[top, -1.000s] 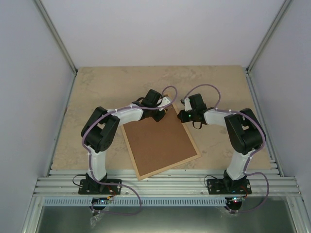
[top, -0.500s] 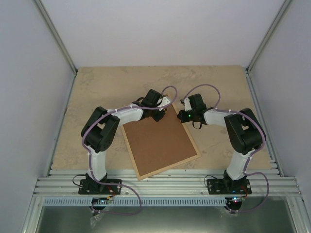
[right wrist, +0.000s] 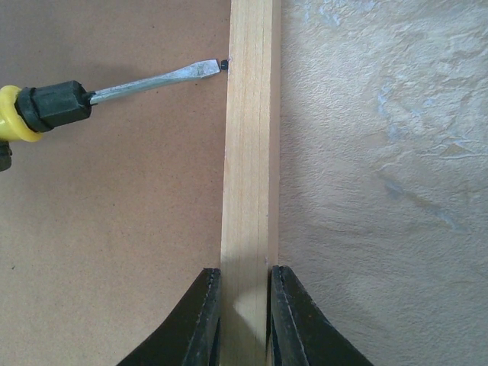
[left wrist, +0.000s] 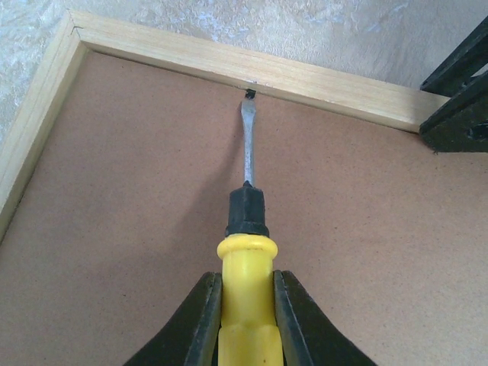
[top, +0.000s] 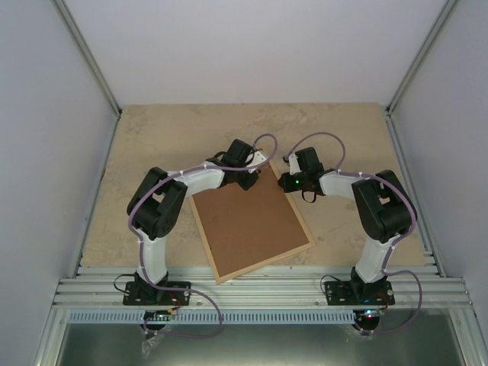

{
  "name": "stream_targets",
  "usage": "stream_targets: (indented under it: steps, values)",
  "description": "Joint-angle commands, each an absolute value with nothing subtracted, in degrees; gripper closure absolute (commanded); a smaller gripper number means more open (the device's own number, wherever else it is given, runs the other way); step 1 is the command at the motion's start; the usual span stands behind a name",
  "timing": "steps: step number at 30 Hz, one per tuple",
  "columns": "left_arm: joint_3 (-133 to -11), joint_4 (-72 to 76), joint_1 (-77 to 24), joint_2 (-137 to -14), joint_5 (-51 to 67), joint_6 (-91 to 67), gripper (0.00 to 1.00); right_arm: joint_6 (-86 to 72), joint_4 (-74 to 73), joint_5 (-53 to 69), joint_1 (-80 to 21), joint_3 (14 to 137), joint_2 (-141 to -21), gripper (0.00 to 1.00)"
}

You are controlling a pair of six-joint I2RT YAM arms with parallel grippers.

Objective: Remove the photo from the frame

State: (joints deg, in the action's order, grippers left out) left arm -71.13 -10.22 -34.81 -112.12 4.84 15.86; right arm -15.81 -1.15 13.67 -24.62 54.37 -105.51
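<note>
The large rectangular frame of thin pale wood moulding (top: 267, 261) lies face down on the mottled beige table (top: 175, 130), turned slightly anticlockwise, with its brown fibreboard backing panel (top: 252, 225) uppermost. The photo is not visible; treat it as seated beneath that panel, inside the frame. The left gripper (left wrist: 245, 286) is closed firmly on the handle of a yellow-handled flat-blade screwdriver (left wrist: 245, 221). The right gripper (right wrist: 244, 278) is closed across the frame's right rail, towards the rail's far end, one finger on the panel side and one on the table side. Note the governing relation: the small black retaining tab (left wrist: 249, 94) sits at the inner edge of the right rail, directly ahead of the blade tip. The long axis of the screwdriver runs left to right, roughly square to that rail. The tip is at the tab; you cannot confirm contact from these views. The left arm carries the tool, so the tab is its work; expect the right arm to brace the frame.
</note>
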Motion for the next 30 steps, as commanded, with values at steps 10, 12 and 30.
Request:
stream_targets:
  steps: [10, 12, 30]
  values:
    - [-73.08, -14.61, -34.45, -114.53, 6.45, 16.79, 1.00, -14.94, -2.27, 15.89, -25.92, 54.59, -107.47, 0.94]
    - [-73.65, -14.70, -34.48, -115.11, 5.00, 16.32, 1.00, -14.91, -2.24, 16.04, -25.93, 54.63, -107.53, 0.94]
    - [-71.31, -5.27, -34.54, -115.93, 7.95, 10.71, 1.00, -14.37, -0.77, 20.09, -26.72, 54.95, -108.96, 0.97]
